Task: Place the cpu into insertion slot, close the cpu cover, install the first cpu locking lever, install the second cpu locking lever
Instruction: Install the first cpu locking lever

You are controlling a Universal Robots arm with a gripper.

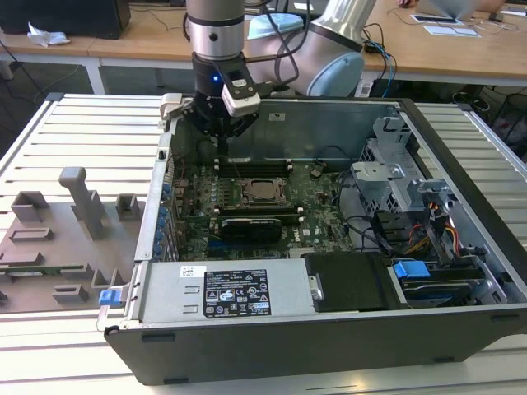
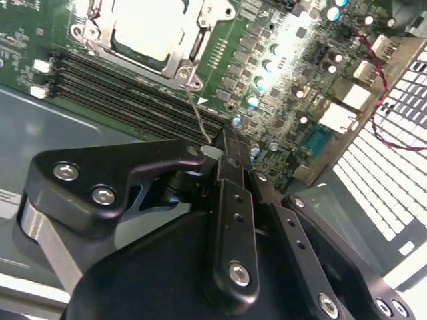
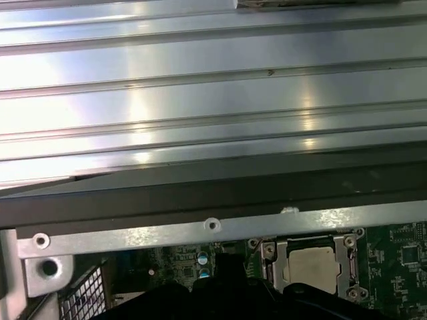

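Beside tool (image 1: 221, 132), covered cpu (image 1: 265, 191)

Black screw-studded gripper (image 2: 223, 150) on silver, pale-blue-jointed arm (image 1: 329, 49)

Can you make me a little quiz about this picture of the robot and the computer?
1. True or false: the cpu already sits in its socket on the motherboard.
2. In the exterior view, where is the gripper? A) over the power supply B) above the board's far edge, behind the socket C) over the grey holder tray outside the case
3. Fill in: the cpu cover lies ____ around the chip, not standing up.

Key: 1 true. 2 B. 3 flat. In the second wrist view the fingers meet near a thin locking lever rising from the socket's corner.
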